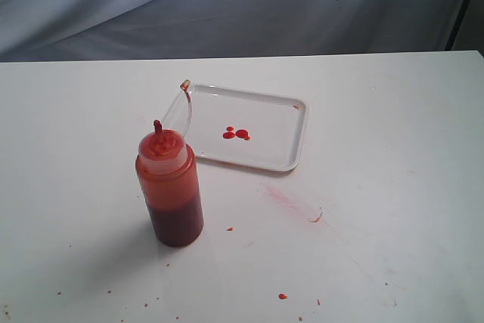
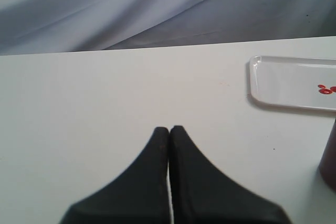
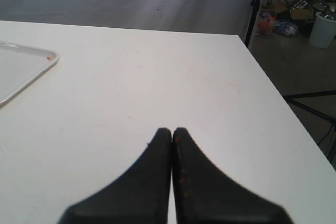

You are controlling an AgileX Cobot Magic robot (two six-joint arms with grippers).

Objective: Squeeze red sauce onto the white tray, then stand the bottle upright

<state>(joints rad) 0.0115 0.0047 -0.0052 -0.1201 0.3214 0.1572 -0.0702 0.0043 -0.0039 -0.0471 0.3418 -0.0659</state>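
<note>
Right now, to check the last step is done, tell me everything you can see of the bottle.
The bottle is a translucent orange-red plastic squeeze cylinder, upright on the table near the left end of the tray, base apart from it. Dark red sauce fills its lower part. The cloudy domed top bears a small red nozzle; the open cap sticks up on a clear tether. Only the table touches it.

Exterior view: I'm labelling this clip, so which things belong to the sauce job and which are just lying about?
Job: bottle, standing upright; white tray; red sauce, blobs on the tray.
Lying about: pinkish smear and dried red specks on the table; grey cloth behind.
</note>
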